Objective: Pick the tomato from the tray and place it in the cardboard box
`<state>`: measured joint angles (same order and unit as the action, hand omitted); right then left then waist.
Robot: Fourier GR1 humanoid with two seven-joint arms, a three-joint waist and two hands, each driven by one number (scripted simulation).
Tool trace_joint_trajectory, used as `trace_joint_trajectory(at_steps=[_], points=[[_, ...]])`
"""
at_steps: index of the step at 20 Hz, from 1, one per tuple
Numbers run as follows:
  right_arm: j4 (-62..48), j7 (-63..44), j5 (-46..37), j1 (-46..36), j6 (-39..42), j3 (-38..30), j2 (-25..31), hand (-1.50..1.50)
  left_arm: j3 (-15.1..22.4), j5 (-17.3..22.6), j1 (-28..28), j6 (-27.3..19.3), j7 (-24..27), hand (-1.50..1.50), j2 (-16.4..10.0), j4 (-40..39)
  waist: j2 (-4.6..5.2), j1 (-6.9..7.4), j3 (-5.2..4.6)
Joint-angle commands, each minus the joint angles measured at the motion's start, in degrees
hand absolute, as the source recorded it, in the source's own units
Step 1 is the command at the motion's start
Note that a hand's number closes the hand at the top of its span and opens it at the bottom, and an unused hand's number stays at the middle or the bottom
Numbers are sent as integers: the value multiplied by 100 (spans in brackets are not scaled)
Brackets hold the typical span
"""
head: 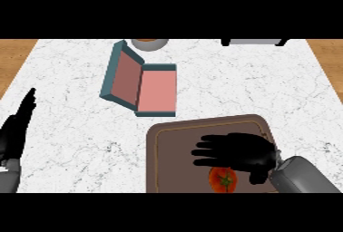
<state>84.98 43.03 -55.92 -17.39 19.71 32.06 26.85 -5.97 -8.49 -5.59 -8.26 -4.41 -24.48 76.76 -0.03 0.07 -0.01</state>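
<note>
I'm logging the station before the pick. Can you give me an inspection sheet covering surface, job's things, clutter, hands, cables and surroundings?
Surface: white marbled counter.
Job's things: tomato lies on the brown tray, near its front edge; teal box stands open, pink inside, apart from the tray and farther back.
Clutter: grey round vessel and dark-edged object at the far edge, both cut off.
Hands: right hand open over the tray, not closed on the tomato; left hand open, resting at the left edge.
Cables: nothing seen.
Surroundings: wood beyond both sides.
</note>
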Motion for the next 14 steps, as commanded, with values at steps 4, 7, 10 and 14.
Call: trace_joint_trajectory(at_steps=[4,7,10,14], points=[[930,208,-188,653,348,207,31,-150,-150,-112,-236,151,-109,0,11,-162,-4,-35,-1],[880,610,-72,686,344,-185,236,-150,-114,-289,108,-16,60,0,233,136,-2,-8,1],[1288,402,-357,947,389,-110,438,-150,-172,-306,13,59,-175,0,230,201,-4,-14,1],[812,-71,-1093,1117,-142,262,56,-150,-354,-297,-141,168,209,0,152,-202,2,-14,0]])
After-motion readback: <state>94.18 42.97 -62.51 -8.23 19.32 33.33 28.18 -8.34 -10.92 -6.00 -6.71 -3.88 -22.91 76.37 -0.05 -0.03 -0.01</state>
